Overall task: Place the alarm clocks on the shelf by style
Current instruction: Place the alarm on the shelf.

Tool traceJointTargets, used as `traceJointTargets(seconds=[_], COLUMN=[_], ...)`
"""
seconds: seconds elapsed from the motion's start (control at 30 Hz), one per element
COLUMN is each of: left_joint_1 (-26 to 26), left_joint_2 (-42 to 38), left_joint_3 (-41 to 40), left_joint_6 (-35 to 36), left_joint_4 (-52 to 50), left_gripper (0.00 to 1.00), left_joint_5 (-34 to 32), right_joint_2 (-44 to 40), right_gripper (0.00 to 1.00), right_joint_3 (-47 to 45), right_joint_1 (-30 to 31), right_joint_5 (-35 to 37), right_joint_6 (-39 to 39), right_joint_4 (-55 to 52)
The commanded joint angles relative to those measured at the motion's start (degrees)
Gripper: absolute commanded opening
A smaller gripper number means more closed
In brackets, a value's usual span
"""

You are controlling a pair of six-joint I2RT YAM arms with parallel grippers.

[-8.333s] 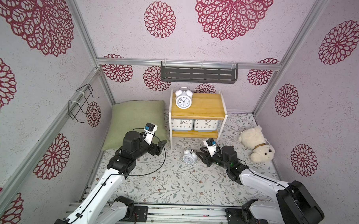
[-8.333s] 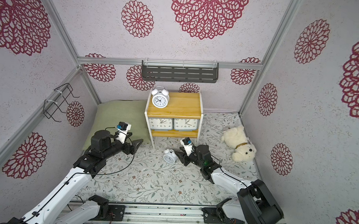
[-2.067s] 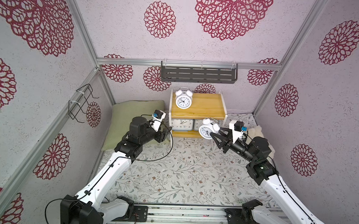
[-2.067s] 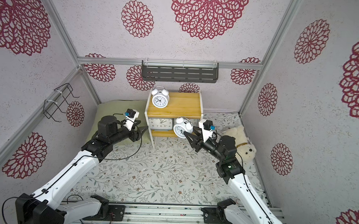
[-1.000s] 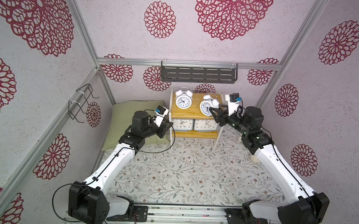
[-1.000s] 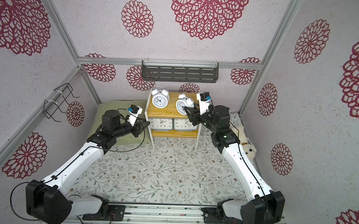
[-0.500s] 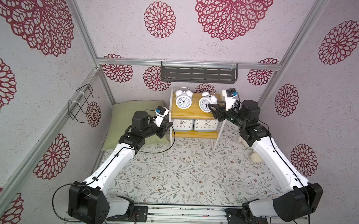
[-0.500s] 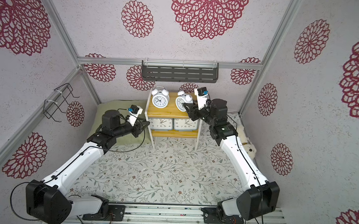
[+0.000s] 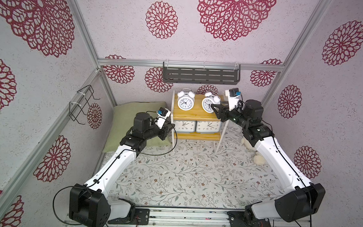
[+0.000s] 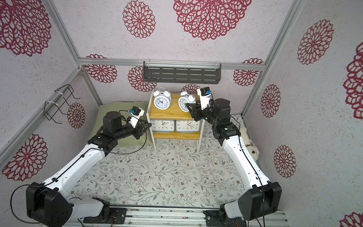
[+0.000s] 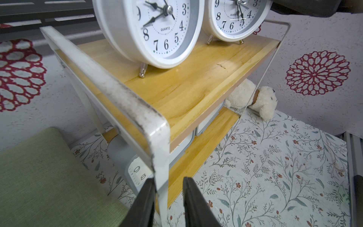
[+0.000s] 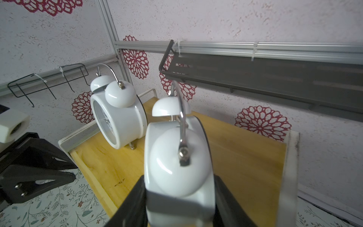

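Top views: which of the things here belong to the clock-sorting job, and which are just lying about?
Job: free-standing round white twin-bell alarm clock; second twin-bell clock, held by right pincer; two rectangular light-grey boxy clocks; two-tier yellow wooden shelf with white frame.
Lying about: green cushion; white plush bear; dark grey slotted wall rack; black wire wall basket.

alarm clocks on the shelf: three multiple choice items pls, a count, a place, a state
1. How many twin-bell clocks are on the top board? A two B one C three
2. Where do the rectangular clocks stand? A top board B one on each board C lower board
3. What state is the right gripper in? A open, empty B shut on a twin-bell clock C shut on nothing
Answers: 1 A, a pair stands side by side; 2 C, both sit under the top board; 3 B, its fingers press the clock's two sides.
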Motion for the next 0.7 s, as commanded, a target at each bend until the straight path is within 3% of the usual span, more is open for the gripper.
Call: traceJointTargets(seconds=[0.0,0.1,0.4,0.53,0.67], left_joint_1=[0.3,0.4,0.4,0.4,0.4], left_joint_2=[0.3,0.3,0.5,0.5,0.7], left_joint_3=[1.4,1.4,1.7,1.7,1.7], left_joint_6=[0.7,0.7,0.7,0.7,0.7], left_joint_4=[-0.4,-0.4,-1.0,-1.0,-1.0], left_gripper=[0.31,0.31,0.31,0.31,0.31], left_joint_5=[1.2,1.2,1.0,1.2,1.5], right_joint_2=[-0.3,0.0,-0.1,-0.2,-0.6], right_gripper=[0.33,0.42,0.57,0.73,0.80], right_joint_3=[2.5,2.5,2.2,2.2,2.1], right_joint_1=[-0.4,-0.4,-0.6,-0.6,-0.7], right_joint_5=[-0.9,-1.0,-0.7,-0.8,-0.4], right_joint_6=[-0.8,-0.9,-1.6,-1.9,-2.2], right_joint_4=[1.9,1.6,1.5,1.5,1.5])
